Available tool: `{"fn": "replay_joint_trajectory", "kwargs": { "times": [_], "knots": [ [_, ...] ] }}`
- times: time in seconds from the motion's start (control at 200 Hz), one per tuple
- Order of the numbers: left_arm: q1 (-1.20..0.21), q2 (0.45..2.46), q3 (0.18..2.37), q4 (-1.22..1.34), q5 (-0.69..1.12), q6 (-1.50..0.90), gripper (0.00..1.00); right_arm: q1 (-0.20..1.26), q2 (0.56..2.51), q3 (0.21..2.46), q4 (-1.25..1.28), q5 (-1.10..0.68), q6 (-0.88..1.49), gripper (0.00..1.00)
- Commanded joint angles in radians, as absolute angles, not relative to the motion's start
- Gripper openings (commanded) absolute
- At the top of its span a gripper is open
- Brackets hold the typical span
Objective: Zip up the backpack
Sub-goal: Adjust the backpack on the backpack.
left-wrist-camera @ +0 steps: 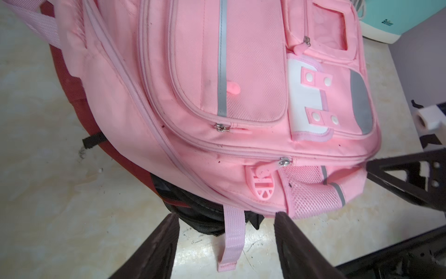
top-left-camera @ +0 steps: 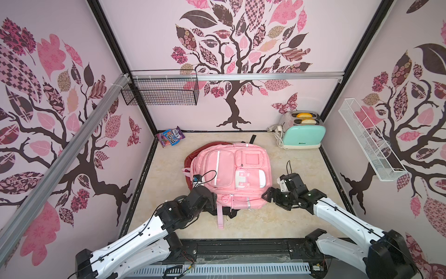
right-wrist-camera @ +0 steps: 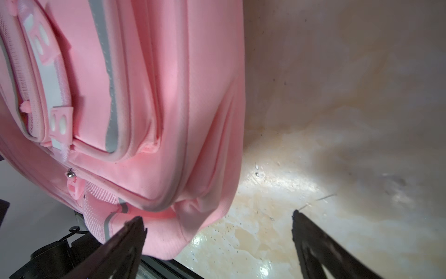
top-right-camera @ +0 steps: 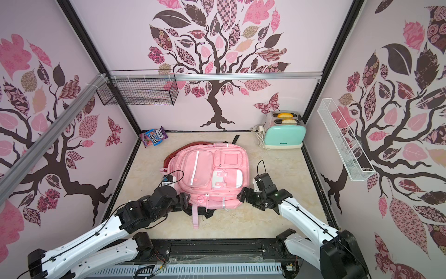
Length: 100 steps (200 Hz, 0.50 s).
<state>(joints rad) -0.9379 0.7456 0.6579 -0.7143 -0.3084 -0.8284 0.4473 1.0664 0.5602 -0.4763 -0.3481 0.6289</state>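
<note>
The pink backpack [top-left-camera: 231,169] [top-right-camera: 207,169] lies flat on its back mid-table, over a dark red bag. Its main zipper's metal slider [left-wrist-camera: 286,161] and round pink pull [left-wrist-camera: 261,183] [top-left-camera: 225,199] sit on the near edge by the mesh pocket. My left gripper [top-left-camera: 211,200] [left-wrist-camera: 226,215] is open at the pack's near left corner. A loose pink strap [left-wrist-camera: 231,232] lies on the table between its fingers, untouched. My right gripper [top-left-camera: 270,195] [right-wrist-camera: 217,216] stands wide open at the near right corner [right-wrist-camera: 169,229], holding nothing.
A mint toaster [top-left-camera: 301,135] with its cord stands at the back right. A candy bag [top-left-camera: 170,137] lies at the back left. A black wire basket [top-left-camera: 160,93] and a white wire rack [top-left-camera: 369,140] hang on the walls. Black straps [left-wrist-camera: 193,212] poke out under the pack.
</note>
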Motion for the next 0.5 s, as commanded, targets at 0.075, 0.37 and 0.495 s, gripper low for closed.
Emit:
{"fn": "replay_joint_trajectory", "kwargs": {
  "times": [0.075, 0.37, 0.495],
  "knots": [
    [-1.016, 0.655, 0.534, -0.579, -0.261, -0.893, 0.66, 0.448, 1.128, 0.572, -0.302, -0.424, 0.662, 0.93],
    [-1.038, 0.737, 0.483, -0.405, -0.197, -0.805, 0.93, 0.447, 1.178, 0.626, -0.258, -0.483, 0.659, 0.49],
    [-1.047, 0.754, 0.464, -0.338, -0.155, -0.779, 0.97, 0.447, 1.157, 0.680, -0.312, -0.482, 0.645, 0.16]
  ]
}}
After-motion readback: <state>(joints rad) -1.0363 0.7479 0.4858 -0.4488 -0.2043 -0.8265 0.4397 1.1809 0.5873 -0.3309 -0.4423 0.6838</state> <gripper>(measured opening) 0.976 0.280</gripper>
